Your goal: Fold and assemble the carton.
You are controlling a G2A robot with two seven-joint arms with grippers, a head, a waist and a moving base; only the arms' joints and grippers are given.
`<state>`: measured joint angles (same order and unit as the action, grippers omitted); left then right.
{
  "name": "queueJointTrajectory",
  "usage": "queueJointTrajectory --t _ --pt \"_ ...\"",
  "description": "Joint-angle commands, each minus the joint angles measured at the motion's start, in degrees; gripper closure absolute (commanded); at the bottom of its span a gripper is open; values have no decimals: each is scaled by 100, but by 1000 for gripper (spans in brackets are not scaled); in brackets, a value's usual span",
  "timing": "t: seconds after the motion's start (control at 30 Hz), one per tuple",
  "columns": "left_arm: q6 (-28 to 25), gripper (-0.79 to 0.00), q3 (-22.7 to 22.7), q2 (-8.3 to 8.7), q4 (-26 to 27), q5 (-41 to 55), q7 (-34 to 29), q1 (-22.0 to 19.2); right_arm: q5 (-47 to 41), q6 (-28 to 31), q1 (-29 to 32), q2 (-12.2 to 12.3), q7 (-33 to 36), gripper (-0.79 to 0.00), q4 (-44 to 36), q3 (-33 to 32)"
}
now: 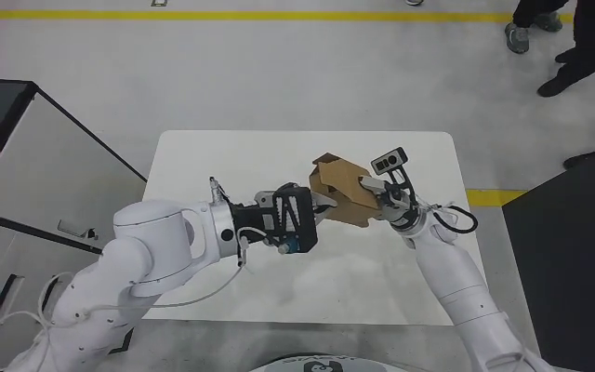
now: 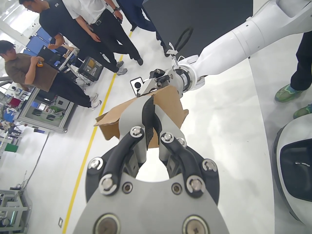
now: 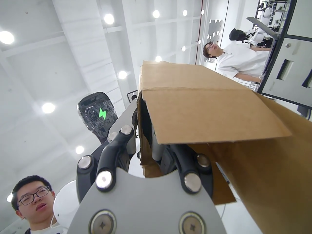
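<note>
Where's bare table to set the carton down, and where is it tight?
Bare: the far strip of the table beyond the carton, widest toward the far left corner, and the near patch between the two arms. Crowded: centre right, where the left gripper and right gripper both clamp the carton.

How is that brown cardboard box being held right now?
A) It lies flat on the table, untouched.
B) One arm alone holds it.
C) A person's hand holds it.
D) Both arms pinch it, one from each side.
D: the left gripper is shut on one edge of the carton, and the right gripper is clamped on a wall at its opposite side.
</note>
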<state>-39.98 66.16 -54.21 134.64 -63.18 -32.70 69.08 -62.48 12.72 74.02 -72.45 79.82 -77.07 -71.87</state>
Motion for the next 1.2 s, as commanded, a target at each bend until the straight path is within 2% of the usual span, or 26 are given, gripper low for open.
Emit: queueJointTrajectory --t 0.0,0.17,0.33,0.63,1.17 --pt "10 0 113 16 -8 5 -36 68 2 -6 15 3 9 0 -12 -19" --pt "-19 0 337 47 -36 -82 -47 174 -5 -48 49 5 57 0 -64 -34" --pt "-20 0 352 44 -36 -124 76 140 106 -101 67 14 73 0 -80 -37" --pt "-43 0 34 -13 0 -102 226 -220 376 -156 84 35 17 0 -149 -40" --pt "-30 0 -561 -132 -110 -155 129 -818 486 -174 112 49 13 0 -226 -20"
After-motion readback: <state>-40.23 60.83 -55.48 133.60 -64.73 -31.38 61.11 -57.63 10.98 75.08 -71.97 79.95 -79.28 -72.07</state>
